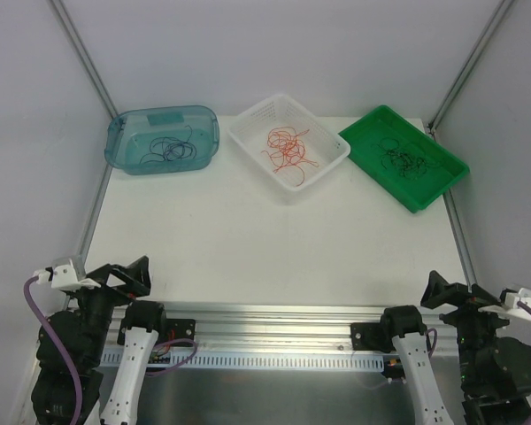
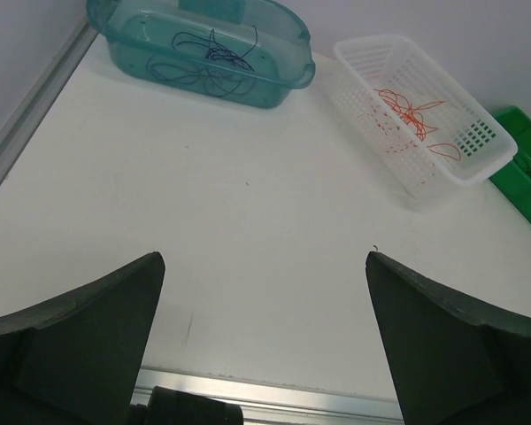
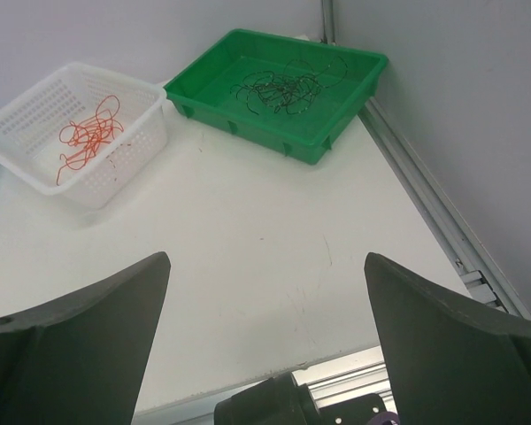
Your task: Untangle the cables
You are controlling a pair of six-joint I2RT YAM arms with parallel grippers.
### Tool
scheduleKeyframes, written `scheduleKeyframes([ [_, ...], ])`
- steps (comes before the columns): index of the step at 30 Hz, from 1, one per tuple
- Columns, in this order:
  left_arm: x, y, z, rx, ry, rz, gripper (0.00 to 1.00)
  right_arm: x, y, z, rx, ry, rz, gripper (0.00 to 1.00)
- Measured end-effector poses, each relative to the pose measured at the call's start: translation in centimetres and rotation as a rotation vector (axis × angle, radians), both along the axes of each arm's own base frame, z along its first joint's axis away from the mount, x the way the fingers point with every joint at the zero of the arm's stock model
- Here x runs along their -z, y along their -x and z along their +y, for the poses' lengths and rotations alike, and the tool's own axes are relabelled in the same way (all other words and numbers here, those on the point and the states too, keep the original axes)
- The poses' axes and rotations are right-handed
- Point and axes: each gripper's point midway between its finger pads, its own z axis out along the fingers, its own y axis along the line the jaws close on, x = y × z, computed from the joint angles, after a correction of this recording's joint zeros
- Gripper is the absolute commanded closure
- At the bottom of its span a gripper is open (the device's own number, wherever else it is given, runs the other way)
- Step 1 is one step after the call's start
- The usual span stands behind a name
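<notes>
The cables lie in three containers along the far edge of the table. Dark thin cables [image 1: 166, 147] [image 2: 211, 49] curl inside a teal tub [image 1: 117, 142] [image 2: 283, 88]. Red-orange cables [image 1: 288, 147] [image 2: 413, 113] [image 3: 87, 137] lie in a white basket [image 1: 248, 133] [image 2: 491, 168] [image 3: 137, 142]. A tangle of black cables [image 1: 403, 158] [image 3: 279, 88] rests in a green tray [image 1: 450, 181] [image 3: 274, 142]. My left gripper [image 1: 133, 276] [image 2: 265, 258] and right gripper [image 1: 444, 288] [image 3: 265, 258] hang open and empty over the near edge, far from all cables.
An aluminium rail [image 1: 274, 312] runs along the near table edge between the arm bases. Metal frame posts [image 1: 84, 62] [image 1: 465, 66] and grey walls close in the left, right and back. A side rail [image 3: 434, 212] borders the right table edge.
</notes>
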Motion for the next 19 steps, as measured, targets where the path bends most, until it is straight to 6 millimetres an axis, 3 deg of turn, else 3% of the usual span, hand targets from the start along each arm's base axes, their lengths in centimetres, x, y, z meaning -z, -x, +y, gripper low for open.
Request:
scheduleKeyframes([
  [5,0.3,0.1,0.8,-0.047,0.011,0.014,0.01,1.3,-0.6,0.1,0.001,0.007,0.046,0.03],
  [19,0.6,0.4,1.3,-0.081,0.022,0.025,0.01,1.4,-0.6,0.1,0.0,0.008,0.05,0.03],
])
